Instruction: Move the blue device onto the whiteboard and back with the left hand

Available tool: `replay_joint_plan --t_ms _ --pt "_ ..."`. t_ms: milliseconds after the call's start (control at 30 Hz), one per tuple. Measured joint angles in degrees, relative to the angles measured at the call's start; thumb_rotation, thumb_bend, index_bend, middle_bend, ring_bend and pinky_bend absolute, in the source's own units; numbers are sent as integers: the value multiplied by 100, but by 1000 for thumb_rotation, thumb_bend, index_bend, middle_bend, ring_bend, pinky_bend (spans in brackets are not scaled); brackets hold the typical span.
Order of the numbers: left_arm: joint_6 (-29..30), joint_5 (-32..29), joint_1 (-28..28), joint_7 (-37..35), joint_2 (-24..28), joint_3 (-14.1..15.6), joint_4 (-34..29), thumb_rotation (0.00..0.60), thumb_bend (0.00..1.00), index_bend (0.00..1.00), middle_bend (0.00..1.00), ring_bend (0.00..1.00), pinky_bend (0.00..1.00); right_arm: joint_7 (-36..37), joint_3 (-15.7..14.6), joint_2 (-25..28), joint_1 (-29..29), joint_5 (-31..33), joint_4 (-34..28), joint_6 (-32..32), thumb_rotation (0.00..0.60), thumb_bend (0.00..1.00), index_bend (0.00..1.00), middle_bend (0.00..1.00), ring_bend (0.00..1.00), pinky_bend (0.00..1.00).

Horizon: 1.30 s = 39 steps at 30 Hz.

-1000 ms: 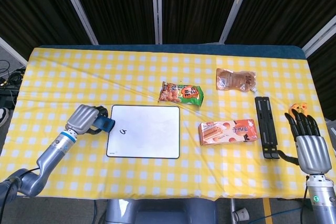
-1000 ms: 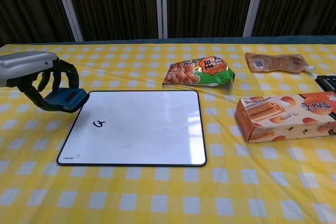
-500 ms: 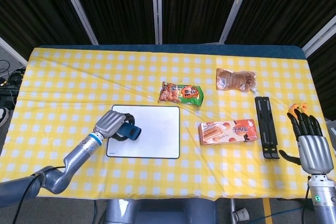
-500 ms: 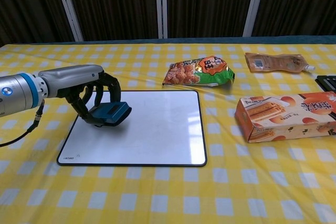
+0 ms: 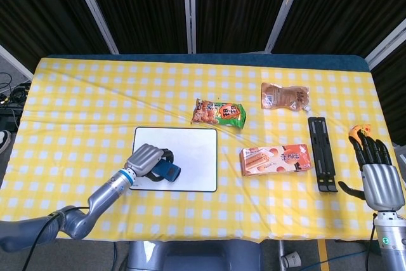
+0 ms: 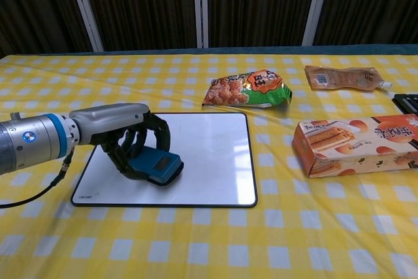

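My left hand (image 5: pixel 145 158) (image 6: pixel 127 135) grips the blue device (image 5: pixel 167 170) (image 6: pixel 157 164) over the near left part of the whiteboard (image 5: pixel 189 145) (image 6: pixel 202 148). The device sits low on or just above the board's surface; I cannot tell whether it touches. The fingers curl around its left end. My right hand (image 5: pixel 374 172) hovers at the table's far right edge, fingers spread and empty; the chest view does not show it.
A green snack bag (image 5: pixel 218 113) (image 6: pixel 247 89) lies behind the whiteboard. An orange biscuit box (image 5: pixel 275 159) (image 6: pixel 356 144) lies to its right, a brown pouch (image 5: pixel 284 96) (image 6: pixel 343 76) further back, and a black folded stand (image 5: pixel 321 153) near the right hand.
The left hand carried the blue device from beside the board's left edge rightward and toward the near side, lowering it over the whiteboard. The right hand barely moved.
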Motion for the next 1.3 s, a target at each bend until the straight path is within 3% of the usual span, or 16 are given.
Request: replay_joint_plan --t_ms 267,633,867,1300 --pt "-18 80 -57 -82 -83 63 -92 600 266 494 390 503 602 -11 1 -12 -3 8 16 7 600 0 0 0 0 0" --pt "-99 -141 -28 -327 -10 10 448 600 267 495 390 503 602 -18 0 -6 -10 -3 1 26 600 0 0 0 0 0" --pt "-126 -116 28 -864 65 -18 736 600 266 496 390 503 602 -57 -1 -18 -1 -1 -14 16 600 0 0 0 0 0" --pt "-200 166 -111 -738 52 83 155 600 267 497 390 503 602 -42 -1 -17 -3 13 1 7 600 0 0 0 0 0"
